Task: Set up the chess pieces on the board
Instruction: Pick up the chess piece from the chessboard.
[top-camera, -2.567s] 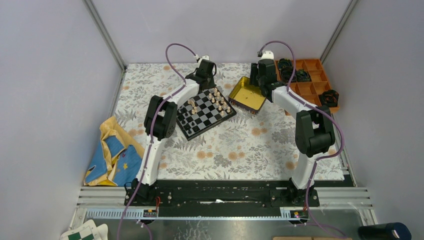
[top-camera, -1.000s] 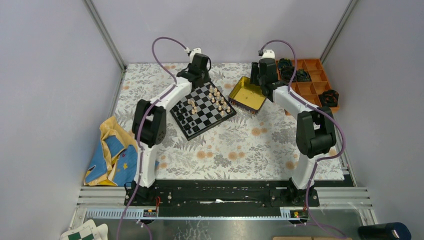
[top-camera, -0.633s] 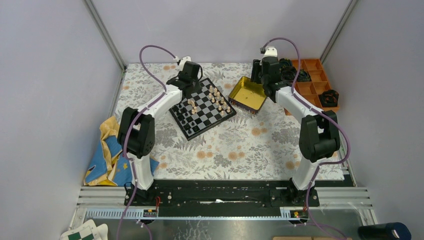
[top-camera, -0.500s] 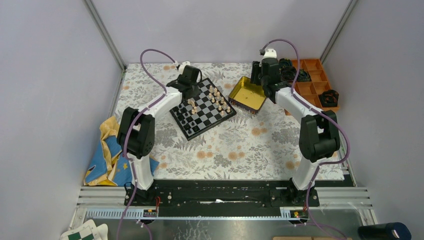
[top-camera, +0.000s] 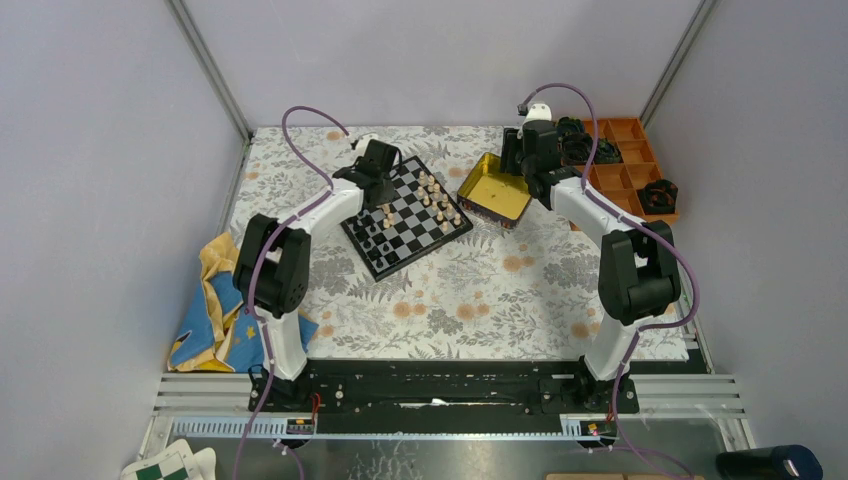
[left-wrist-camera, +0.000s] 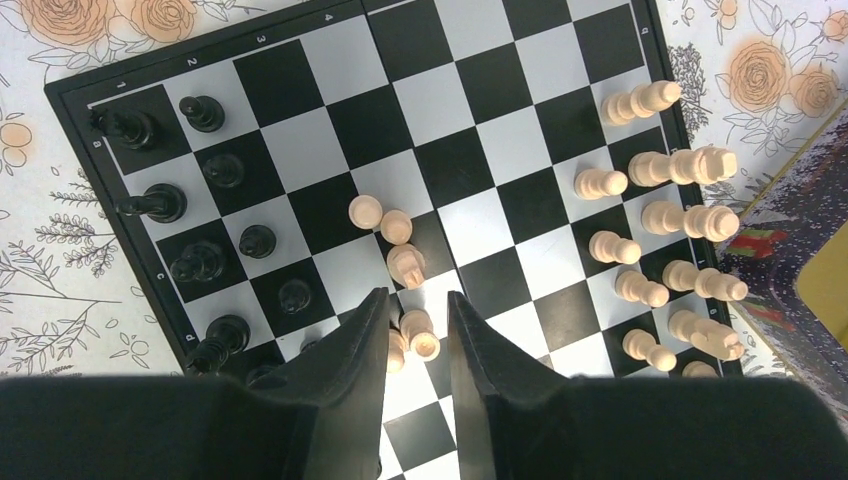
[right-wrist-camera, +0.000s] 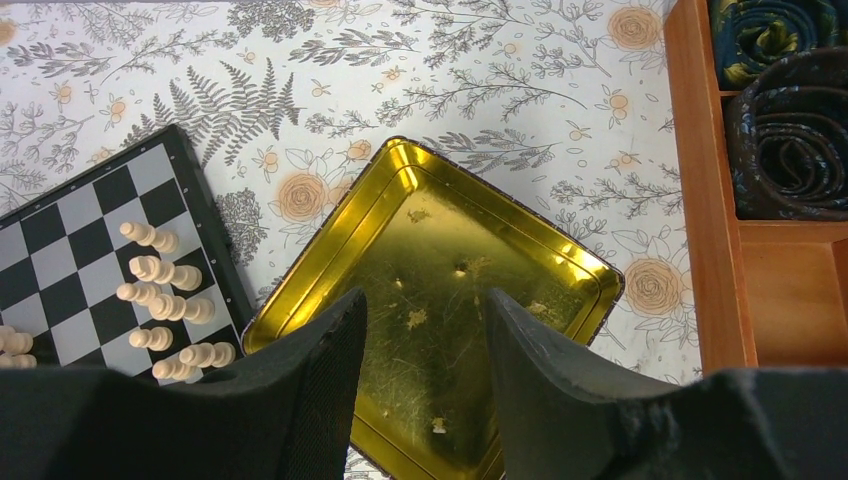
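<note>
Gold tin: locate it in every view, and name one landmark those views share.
Top external: the gold tin lies right of centre, between the board and the orange tray.
Left wrist: the gold tin shows only as a yellow sliver at the right edge.
Right wrist: the gold tin fills the centre.
Shared landmark: the double row of tan pieces along the board edge nearest the tin.

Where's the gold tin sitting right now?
In the top view, the gold tin lies right of centre, between the board and the orange tray, directly below the right gripper.
</note>
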